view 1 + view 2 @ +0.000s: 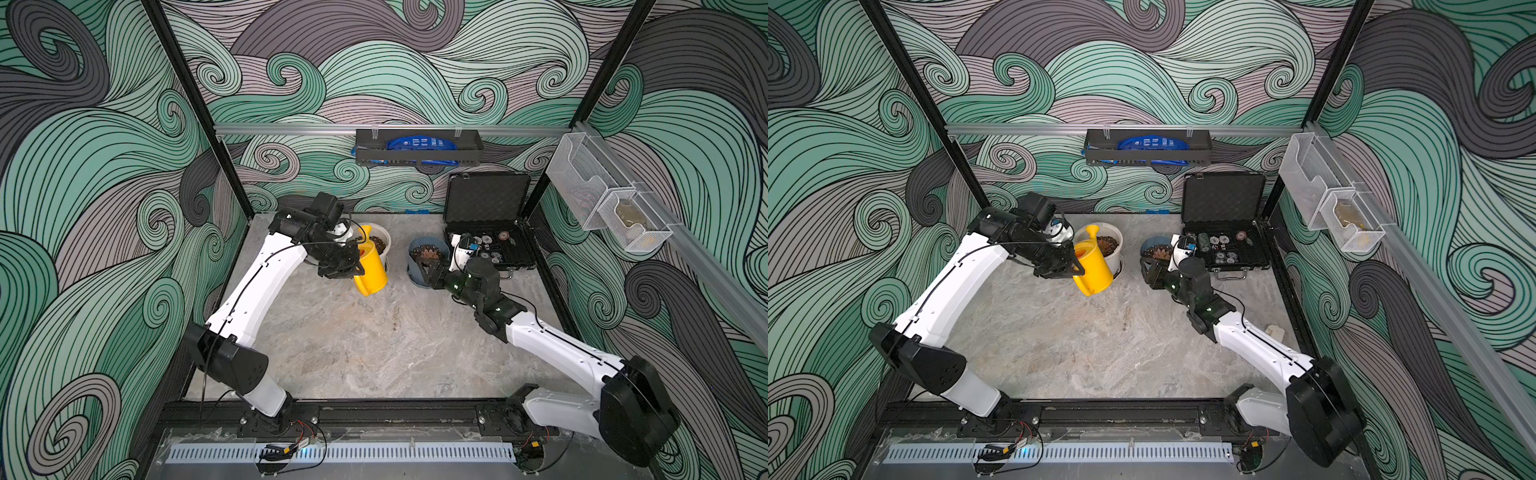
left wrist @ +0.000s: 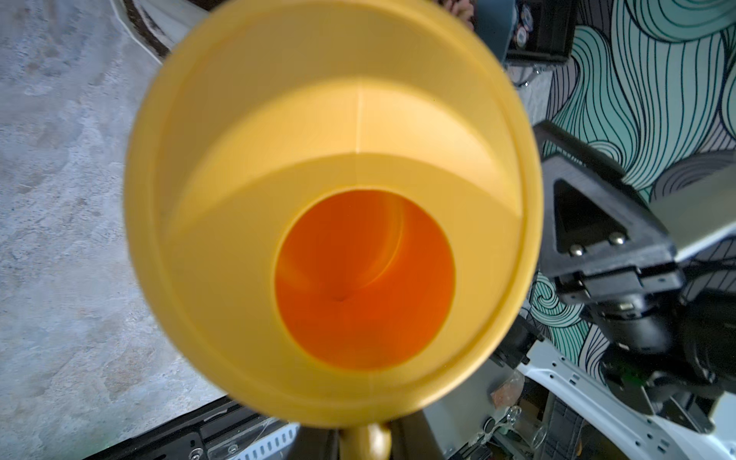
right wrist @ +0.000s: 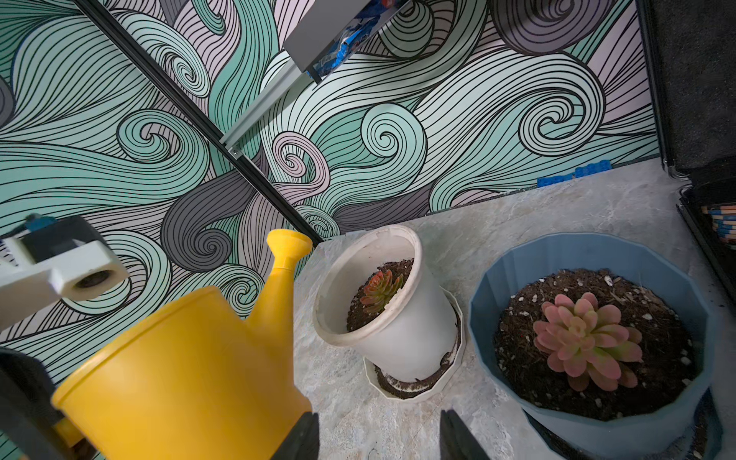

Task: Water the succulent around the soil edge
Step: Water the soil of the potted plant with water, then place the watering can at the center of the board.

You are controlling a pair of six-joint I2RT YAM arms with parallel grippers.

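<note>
On the marbled counter, an open black case stands back right. Beside it a blue pot carries a pink succulent in dark soil. The left hand is clamped on the handle of a yellow watering can, its spout by the white pot, perhaps just over the rim. That pot stands in its saucer, holding a red-green succulent. The right hand hangs near the blue pot, fingers apart, empty.
</note>
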